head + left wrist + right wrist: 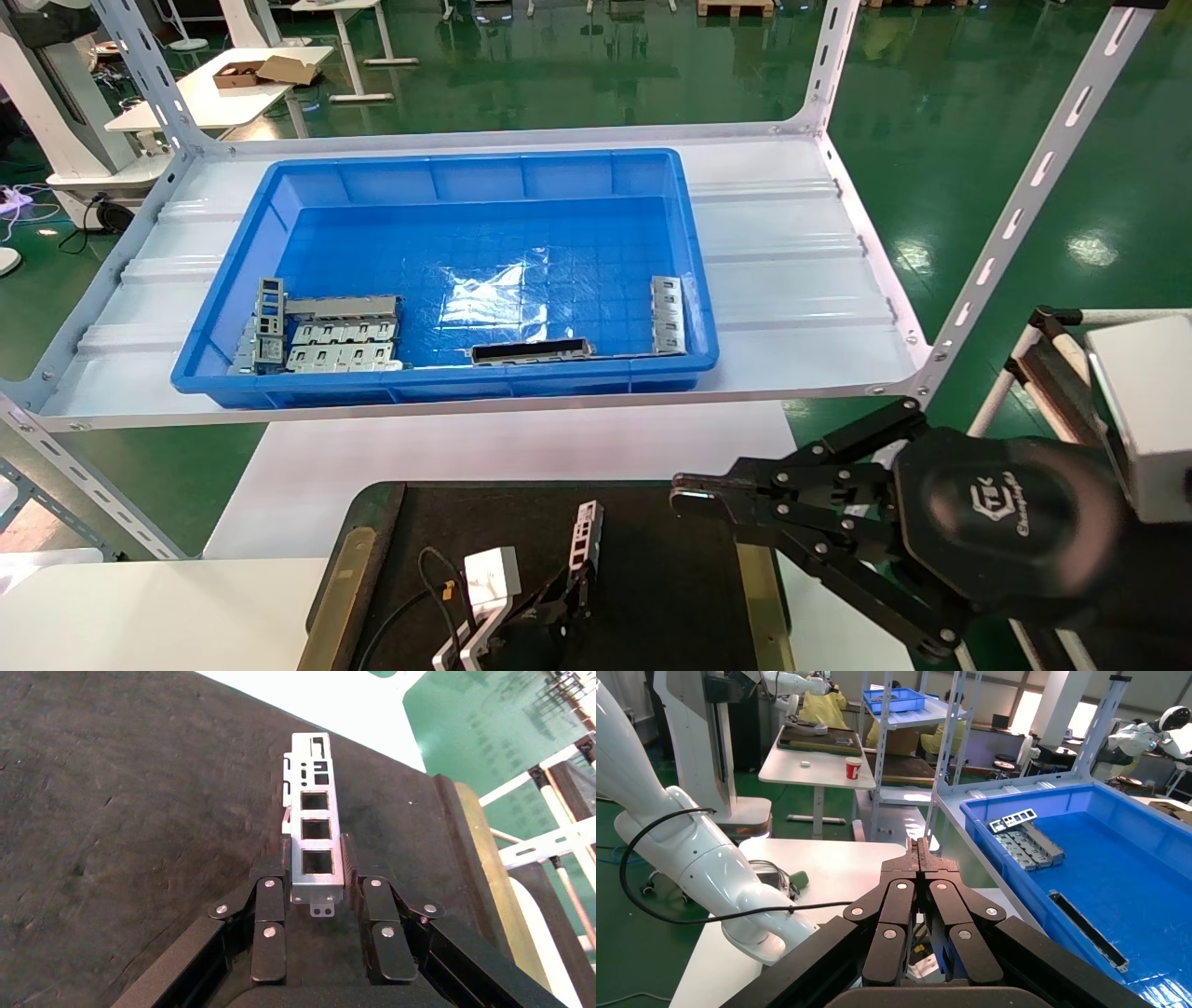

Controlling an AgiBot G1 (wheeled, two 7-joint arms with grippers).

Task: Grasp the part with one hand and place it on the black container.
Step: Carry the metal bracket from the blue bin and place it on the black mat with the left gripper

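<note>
Part sits clenched in the left pincer over the black container, ready for setting down; right pincer parked closed.

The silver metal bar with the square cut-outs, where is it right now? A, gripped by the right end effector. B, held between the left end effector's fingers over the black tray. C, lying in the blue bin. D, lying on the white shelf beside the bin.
B: the left wrist view shows the bar clamped between the left end effector fingers above the black tray; the right end effector is shut and holds nothing.
</note>
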